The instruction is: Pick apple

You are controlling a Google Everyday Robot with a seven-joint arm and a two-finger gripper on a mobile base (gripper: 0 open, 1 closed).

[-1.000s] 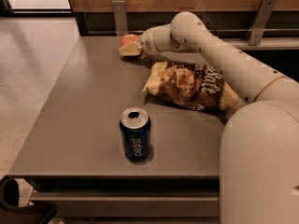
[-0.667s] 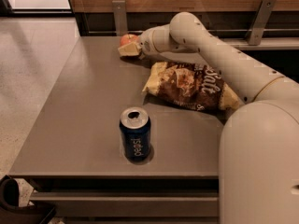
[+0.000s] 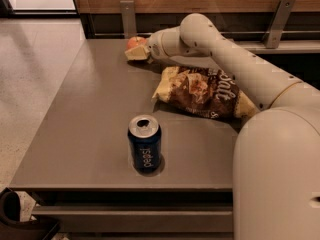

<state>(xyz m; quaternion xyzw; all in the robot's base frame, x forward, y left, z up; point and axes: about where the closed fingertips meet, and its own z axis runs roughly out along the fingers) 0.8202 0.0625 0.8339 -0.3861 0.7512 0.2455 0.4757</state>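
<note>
The apple (image 3: 134, 42) is small and reddish-orange. It sits at the far edge of the grey table (image 3: 90, 114), left of centre. My gripper (image 3: 136, 53) reaches across the table from the right and is right at the apple, against its near side. The gripper's cream tip covers the lower part of the apple. The arm (image 3: 225, 54) stretches back over a chip bag to my body at the right.
A brown and yellow chip bag (image 3: 200, 91) lies under the arm in the middle of the table. A blue Pepsi can (image 3: 144, 143) stands upright near the front edge. A wooden wall with metal brackets (image 3: 128, 14) runs behind the table. The floor lies to the left.
The gripper tip and the apple sit at about the same height in the view as a second ago. The can and the chip bag have not moved.
</note>
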